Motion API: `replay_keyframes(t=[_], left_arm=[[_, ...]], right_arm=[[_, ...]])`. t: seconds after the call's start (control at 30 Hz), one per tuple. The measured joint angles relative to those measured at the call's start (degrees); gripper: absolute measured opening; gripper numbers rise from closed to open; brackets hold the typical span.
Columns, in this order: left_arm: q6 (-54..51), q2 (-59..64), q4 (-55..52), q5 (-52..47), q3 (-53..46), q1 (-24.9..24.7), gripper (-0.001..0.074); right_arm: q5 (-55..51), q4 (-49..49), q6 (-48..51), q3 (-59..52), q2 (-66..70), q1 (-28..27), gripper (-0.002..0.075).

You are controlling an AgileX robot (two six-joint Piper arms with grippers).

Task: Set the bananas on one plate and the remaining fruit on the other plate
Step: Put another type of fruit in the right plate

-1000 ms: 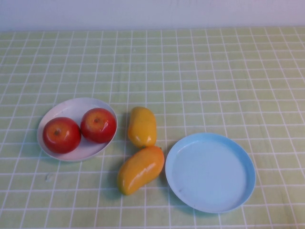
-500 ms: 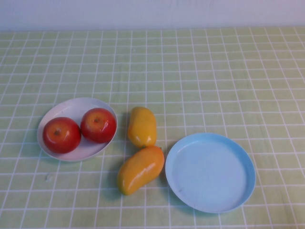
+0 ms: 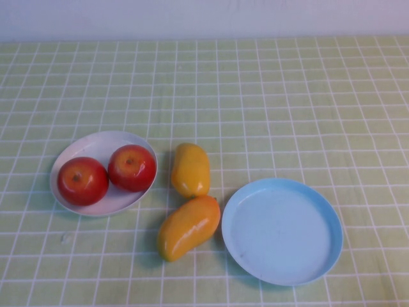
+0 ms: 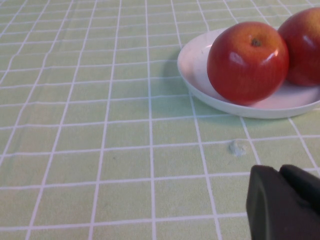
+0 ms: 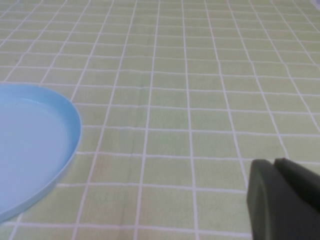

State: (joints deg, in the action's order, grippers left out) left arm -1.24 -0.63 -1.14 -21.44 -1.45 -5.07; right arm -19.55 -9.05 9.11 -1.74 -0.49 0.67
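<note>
Two red apples (image 3: 83, 180) (image 3: 132, 167) lie side by side in the white plate (image 3: 96, 144) at the left. Two yellow-orange bananas (image 3: 191, 169) (image 3: 188, 227) lie on the cloth between the plates, the nearer one almost touching the empty light blue plate (image 3: 281, 231). Neither arm shows in the high view. In the left wrist view my left gripper (image 4: 281, 172) is shut and empty, low over the cloth, a short way from the white plate (image 4: 197, 70) and its apples (image 4: 247, 62). My right gripper (image 5: 274, 165) is shut and empty beside the blue plate (image 5: 35, 145).
A green checked tablecloth (image 3: 287, 102) covers the table up to a white wall at the back. A small pale speck (image 4: 235, 147) lies on the cloth near the white plate.
</note>
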Motion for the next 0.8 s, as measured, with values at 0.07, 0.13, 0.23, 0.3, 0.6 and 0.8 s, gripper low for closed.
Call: replay_keyframes(t=[0.07,0.13,0.23,0.3,0.6,0.8], left_arm=[[0.0,0.0,0.0,0.0,0.0,0.0,0.0004],[0.0,0.0,0.0,0.0,0.0,0.0,0.0004],[0.0,0.0,0.0,0.0,0.0,0.0,0.0004],[0.0,0.0,0.0,0.0,0.0,0.0,0.0004],[0.0,0.0,0.0,0.0,0.0,0.0,0.0004],[0.0,0.0,0.0,0.0,0.0,0.0,0.0004]], right_arm=[[3.0,-0.2,0.0,-0.1,0.0,0.0,-0.0016],[7.0,-4.4,-2.0,-0.1,0.0,0.0,-0.0016],[11.3,-17.0,-4.5,-0.1,0.0,0.0,-0.0017],[12.9,-23.9,-5.2,-0.1,0.0,0.0,-0.0016],[9.1,-31.8,-5.6,1.1,0.0,0.0,-0.0016],[-9.2,-31.6,-2.9,14.1,9.9,0.0,-0.0016]])
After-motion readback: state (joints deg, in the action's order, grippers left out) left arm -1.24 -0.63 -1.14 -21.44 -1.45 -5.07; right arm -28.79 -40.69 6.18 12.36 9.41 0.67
